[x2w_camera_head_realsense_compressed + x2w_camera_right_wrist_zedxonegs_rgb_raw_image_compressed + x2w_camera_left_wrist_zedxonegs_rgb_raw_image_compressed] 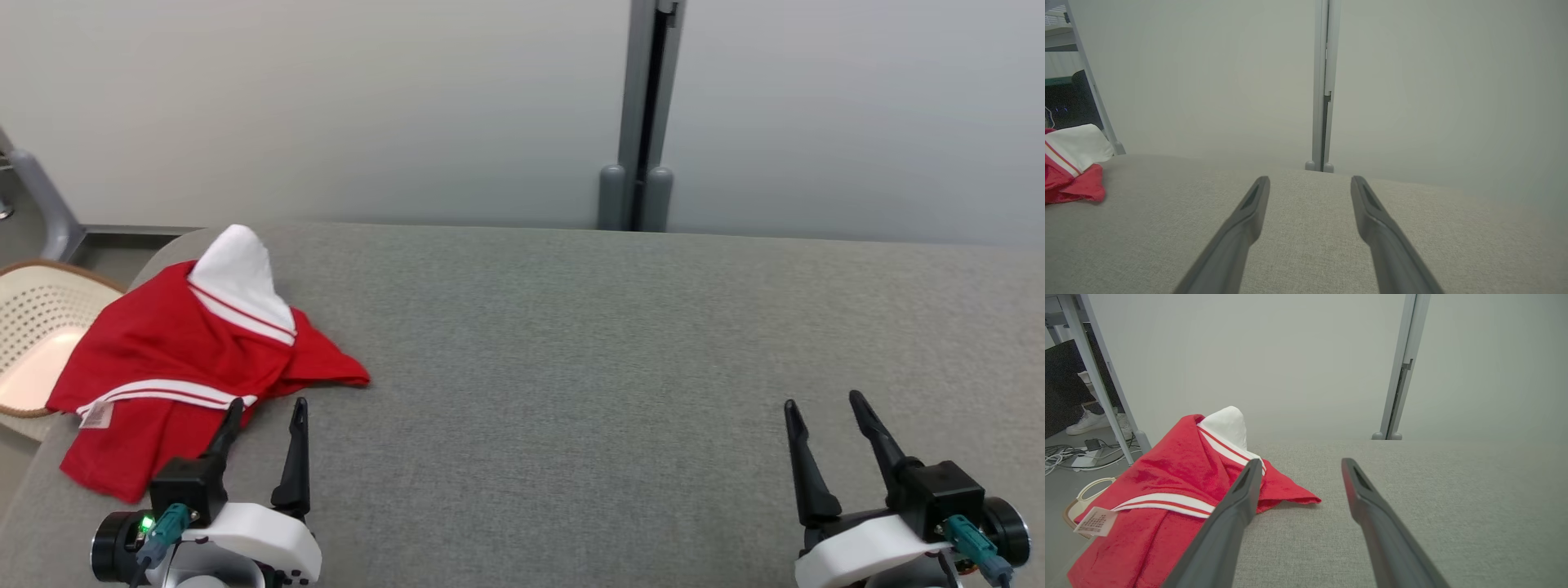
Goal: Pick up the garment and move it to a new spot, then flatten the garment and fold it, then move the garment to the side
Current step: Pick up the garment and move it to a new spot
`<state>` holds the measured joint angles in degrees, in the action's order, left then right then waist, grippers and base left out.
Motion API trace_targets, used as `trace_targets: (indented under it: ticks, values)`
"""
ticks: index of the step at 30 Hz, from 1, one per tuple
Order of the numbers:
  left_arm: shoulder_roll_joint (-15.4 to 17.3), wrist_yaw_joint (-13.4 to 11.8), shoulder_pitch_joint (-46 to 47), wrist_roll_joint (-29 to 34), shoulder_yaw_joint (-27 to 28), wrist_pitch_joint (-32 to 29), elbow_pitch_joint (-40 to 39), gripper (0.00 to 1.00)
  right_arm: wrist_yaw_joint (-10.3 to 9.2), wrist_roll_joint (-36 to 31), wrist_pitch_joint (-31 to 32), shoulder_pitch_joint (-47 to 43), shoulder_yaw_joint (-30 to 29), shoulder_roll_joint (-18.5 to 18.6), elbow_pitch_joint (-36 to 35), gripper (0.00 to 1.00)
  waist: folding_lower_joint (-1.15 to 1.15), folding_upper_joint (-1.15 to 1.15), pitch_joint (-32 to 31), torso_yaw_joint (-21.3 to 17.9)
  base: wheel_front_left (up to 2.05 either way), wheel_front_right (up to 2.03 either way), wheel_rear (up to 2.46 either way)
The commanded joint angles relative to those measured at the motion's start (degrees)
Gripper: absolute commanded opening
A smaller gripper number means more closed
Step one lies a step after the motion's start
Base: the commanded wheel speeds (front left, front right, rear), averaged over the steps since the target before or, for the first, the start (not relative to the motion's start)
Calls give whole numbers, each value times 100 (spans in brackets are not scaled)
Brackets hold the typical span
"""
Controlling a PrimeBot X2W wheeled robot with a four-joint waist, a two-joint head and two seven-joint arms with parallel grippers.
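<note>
**Grey padded surface** (620, 351): one, spanning the head view. Most of it is bare, which probably leaves room for the new spot and for flattening.

**Garment** (155, 351): one, red with white striped trim. It lies crumpled in a loose heap at the surface's far left end, its left side reaching the rounded edge. No part of it is lifted, so the pick-up is judged not yet begun.

**Basket** (37, 327): one, pale and perforated. It stands off the surface just beside the heap, which partly hides it.

**Left gripper** (269, 404): one, jaws wide and holding nothing. One fingertip (232, 416) overlaps the garment's near hem in the head view, but whether it touches cannot be told. As the nearer arm, it seems placed for the grasp.

**Right gripper** (822, 400): one, jaws wide and holding nothing, over bare surface well apart from the garment.

**Fingers** (876, 433): four, two to each gripper.

**Label** (98, 414): one, white, at the left end of the striped hem.
</note>
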<state>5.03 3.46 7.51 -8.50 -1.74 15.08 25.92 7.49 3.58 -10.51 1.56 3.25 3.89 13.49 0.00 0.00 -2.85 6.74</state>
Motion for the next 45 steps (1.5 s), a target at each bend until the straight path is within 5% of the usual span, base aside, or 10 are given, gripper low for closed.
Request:
trace_targets:
  ticks: [1, 9, 17, 37, 45]
  values:
    - [55, -26, 61, -15, 68, 11, -35, 100, 0, 1, 32, 17, 91, 4, -58, 100, 0, 0, 22, 309, 0, 0, 0]
    - [82, -68, -90, -89, 270, 10, -187, 100, -1, 121, 94, 40, 259, 22, -153, 100, 0, 0, 49, 1145, 0, 0, 0]
    - [79, -56, -96, -66, 324, 10, -218, 100, -1, 175, 83, 71, 284, 12, -63, 100, 0, 0, 22, 1466, 0, 0, 0]
    - [69, 11, 308, 67, 201, 10, 79, 100, -1, 223, 60, 132, 211, -7, -43, 100, 0, 0, 141, 1435, 0, 0, 0]
    - [92, 123, 1019, -106, 221, 10, 493, 100, -1, 123, 203, 397, 175, 95, -301, 100, 0, 0, 867, 1189, 0, 0, 0]
